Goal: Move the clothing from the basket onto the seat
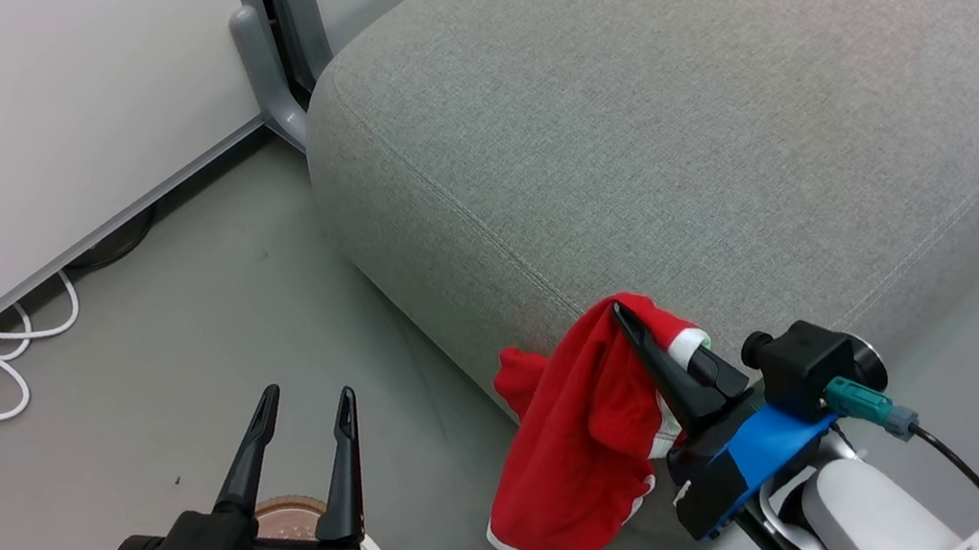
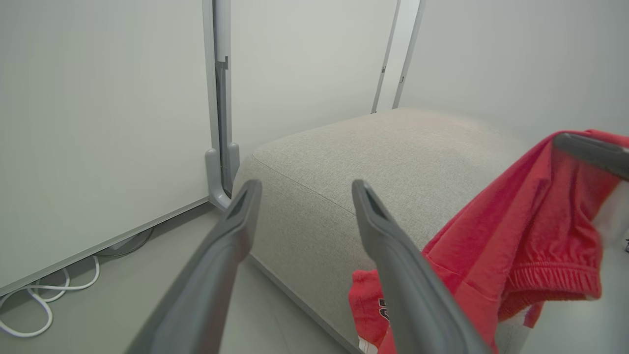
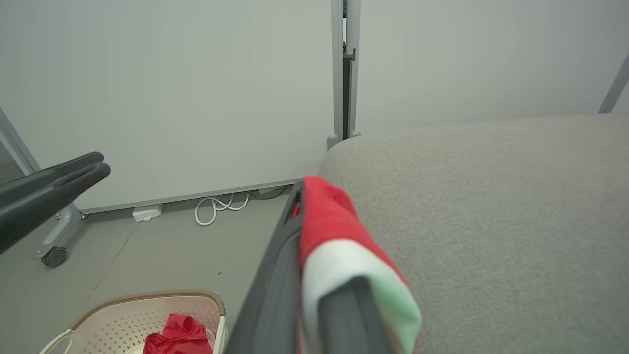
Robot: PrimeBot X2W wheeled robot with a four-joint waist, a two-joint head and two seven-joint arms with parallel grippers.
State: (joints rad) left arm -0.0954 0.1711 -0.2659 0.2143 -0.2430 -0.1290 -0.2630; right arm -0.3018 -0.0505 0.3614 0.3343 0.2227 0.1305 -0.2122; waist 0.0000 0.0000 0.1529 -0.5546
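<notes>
A red garment of the clothing (image 1: 572, 437) with white trim hangs from my right gripper (image 1: 627, 317), which is shut on it beside the front edge of the grey seat (image 1: 669, 112). In the right wrist view the red cloth (image 3: 329, 221) drapes over the closed fingers (image 3: 280, 275), with the seat (image 3: 491, 196) just beyond. My left gripper (image 1: 309, 399) stands open and empty above the basket (image 1: 292, 510). The basket's rim (image 3: 147, 296) shows in the right wrist view, with another red garment (image 3: 179, 334) inside. The left wrist view shows the open left gripper (image 2: 305, 191), the seat (image 2: 383, 152) and the hanging clothing (image 2: 516, 231).
A white wall panel with a grey post (image 1: 271, 46) stands behind the seat's corner. A looped white cable (image 1: 0, 377) lies on the floor along the wall. A caster wheel (image 3: 54, 256) and a small white box (image 3: 146, 212) sit by the wall.
</notes>
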